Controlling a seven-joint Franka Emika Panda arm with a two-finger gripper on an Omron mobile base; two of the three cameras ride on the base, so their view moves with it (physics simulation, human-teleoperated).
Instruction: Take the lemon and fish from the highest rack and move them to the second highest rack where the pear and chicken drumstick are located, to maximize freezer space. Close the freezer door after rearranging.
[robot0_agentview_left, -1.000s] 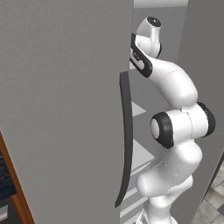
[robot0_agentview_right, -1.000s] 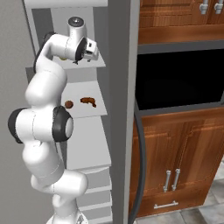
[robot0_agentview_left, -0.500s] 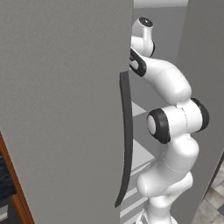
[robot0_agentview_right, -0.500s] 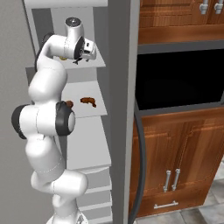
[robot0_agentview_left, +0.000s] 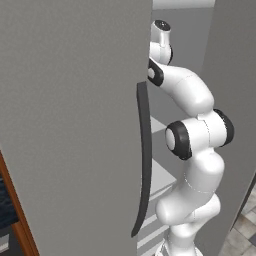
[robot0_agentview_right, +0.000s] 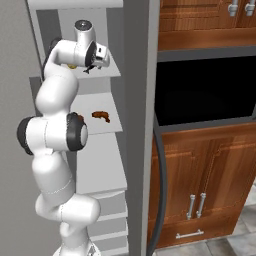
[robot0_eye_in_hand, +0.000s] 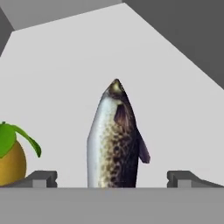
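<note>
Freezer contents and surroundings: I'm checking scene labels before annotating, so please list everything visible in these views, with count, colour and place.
fish: one, silvery with dark speckles, lying on the top rack between the open fingertips
lemon: one, yellow with green leaves, top rack, beside the fish
chicken drumstick: one, brown, second rack
racks: several, white, stacked inside the freezer
freezer door: one, grey, swung open, black handle
wooden cabinets: brown, beside the freezer
dark oven recess: one, black, above the lower cabinet doors
gripper: one, open, at the top rack
</note>
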